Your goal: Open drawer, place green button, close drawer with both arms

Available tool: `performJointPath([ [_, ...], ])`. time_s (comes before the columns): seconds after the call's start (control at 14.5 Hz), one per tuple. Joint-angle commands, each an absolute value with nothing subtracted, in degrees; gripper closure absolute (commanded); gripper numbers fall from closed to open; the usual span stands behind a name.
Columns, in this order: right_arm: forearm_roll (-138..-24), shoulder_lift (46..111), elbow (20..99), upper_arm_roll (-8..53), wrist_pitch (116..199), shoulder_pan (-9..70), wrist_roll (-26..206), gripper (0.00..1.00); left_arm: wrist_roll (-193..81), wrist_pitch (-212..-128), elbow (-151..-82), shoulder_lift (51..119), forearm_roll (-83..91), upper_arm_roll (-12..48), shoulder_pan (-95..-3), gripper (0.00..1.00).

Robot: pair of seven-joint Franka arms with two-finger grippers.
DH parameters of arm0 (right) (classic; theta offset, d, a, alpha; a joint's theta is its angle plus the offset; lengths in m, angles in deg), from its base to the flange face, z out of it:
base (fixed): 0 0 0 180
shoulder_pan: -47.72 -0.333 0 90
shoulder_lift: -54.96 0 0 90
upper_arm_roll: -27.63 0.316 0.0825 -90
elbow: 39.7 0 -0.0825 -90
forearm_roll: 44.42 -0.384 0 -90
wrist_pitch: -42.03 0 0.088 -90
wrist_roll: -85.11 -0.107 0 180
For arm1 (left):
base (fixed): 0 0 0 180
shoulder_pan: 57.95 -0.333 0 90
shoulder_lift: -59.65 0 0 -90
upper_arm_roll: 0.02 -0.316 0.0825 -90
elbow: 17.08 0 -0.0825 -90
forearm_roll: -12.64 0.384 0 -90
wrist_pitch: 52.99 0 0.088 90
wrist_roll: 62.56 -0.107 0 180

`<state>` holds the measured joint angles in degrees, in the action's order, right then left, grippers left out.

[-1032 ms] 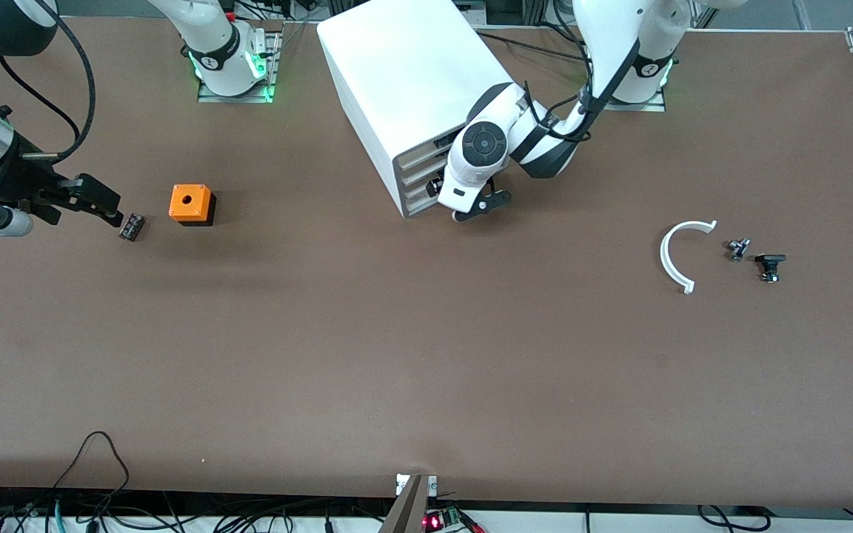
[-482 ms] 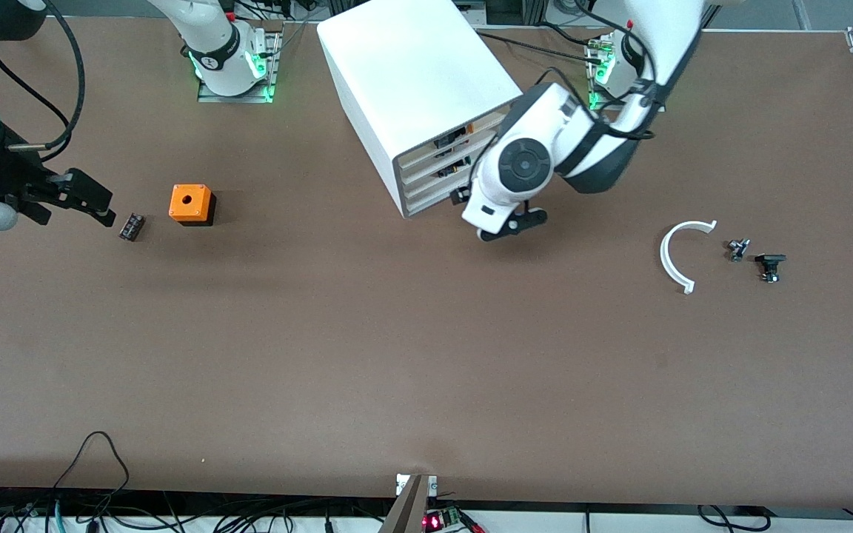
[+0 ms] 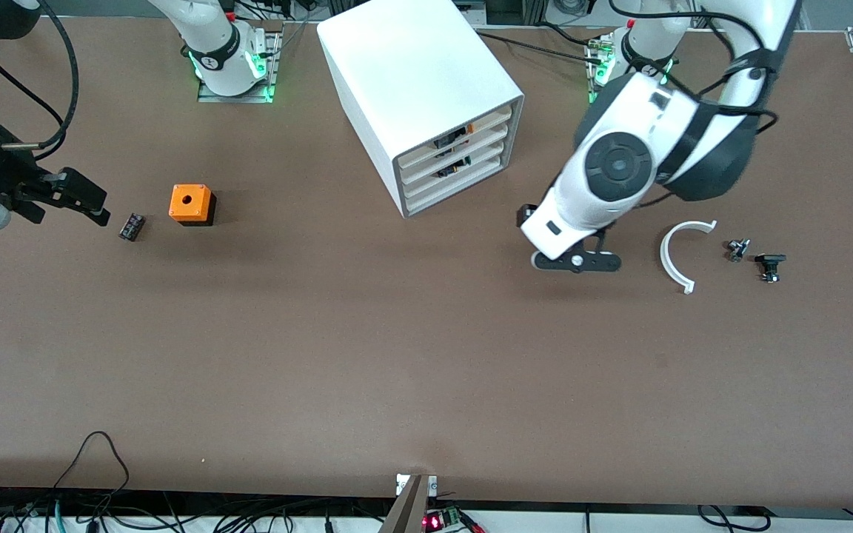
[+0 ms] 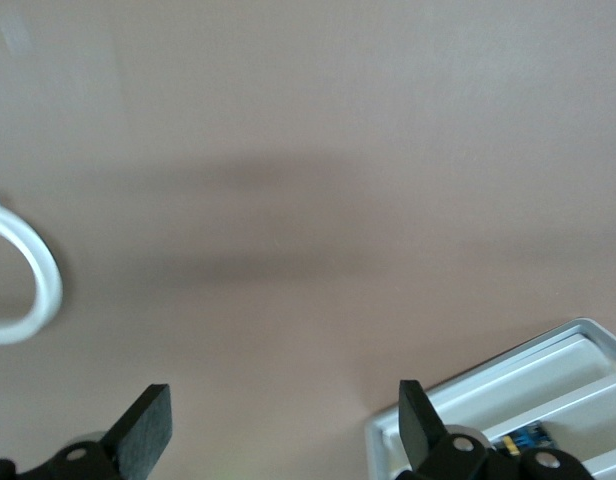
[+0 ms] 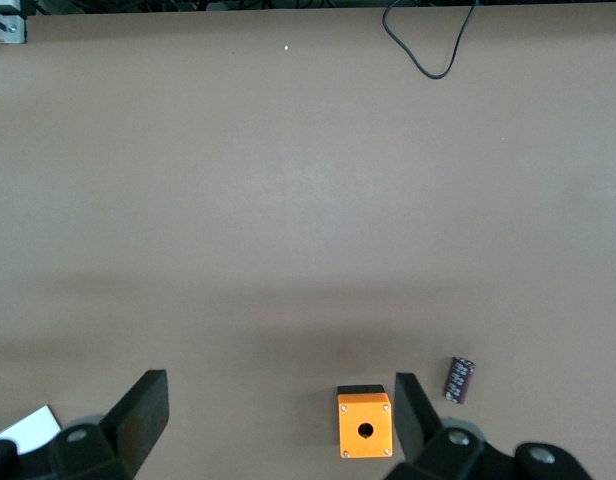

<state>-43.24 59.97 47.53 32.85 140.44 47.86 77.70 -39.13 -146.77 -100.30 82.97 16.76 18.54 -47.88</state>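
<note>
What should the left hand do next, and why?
Probably draw the left hand back, clear of the white cabinet: it hangs open and empty over the table. The right hand waits open by the dark cylinder.

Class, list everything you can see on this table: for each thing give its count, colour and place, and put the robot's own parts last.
Cabinet: one, white, four drawers, between the bases.
Orange box: one, toward the right arm's end.
Dark cylinder: one, beside the orange box.
Curved strip: one, white, toward the left arm's end.
Small dark parts: two, beside the strip.
Left gripper: black, open, over bare table between cabinet and strip.
Right gripper: black, open, by the cylinder.
</note>
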Motion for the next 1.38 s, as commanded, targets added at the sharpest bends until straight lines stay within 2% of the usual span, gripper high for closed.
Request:
performJointPath([
  [0.0,-41.5,60.8,45.7,33.7,138.4,48.3,77.1,0.00,-51.4,-144.8,-96.7,81.9,17.9,18.9,-52.8,0.00],
  [0.28,-42.3,61.4,45.6,33.6,137.5,48.4,77.3,0.00,-60.3,-138.1,-93.7,78.0,17.7,19.0,-58.7,0.00],
  [0.41,-42.8,61.4,45.6,33.6,137.4,48.5,77.4,0.00,-65.1,-138.0,-93.7,76.3,16.7,18.9,-61.5,0.00],
  [0.55,-42.8,61.4,45.6,33.5,137.4,48.5,77.4,0.00,-65.5,-139.5,-96.3,72.2,13.6,14.0,-60.5,0.00],
  [0.76,-42.8,61.4,45.6,33.5,137.6,48.5,77.5,0.00,-66.0,-146.3,-107.4,63.9,10.4,5.8,-57.6,0.00],
  [0.89,-42.8,61.4,45.6,33.5,137.7,48.5,77.4,0.00,-65.9,-153.9,-114.5,58.5,10.3,5.5,-57.8,0.00],
  [0.96,-42.8,61.4,45.6,33.5,137.8,48.5,77.4,0.00,-66.0,-155.2,-117.1,56.6,10.5,5.5,-57.7,0.00],
  [1.31,-42.7,61.5,45.6,33.5,137.8,48.6,77.4,0.00,-65.9,-149.7,-116.4,56.5,11.0,5.4,-58.5,0.00],
])
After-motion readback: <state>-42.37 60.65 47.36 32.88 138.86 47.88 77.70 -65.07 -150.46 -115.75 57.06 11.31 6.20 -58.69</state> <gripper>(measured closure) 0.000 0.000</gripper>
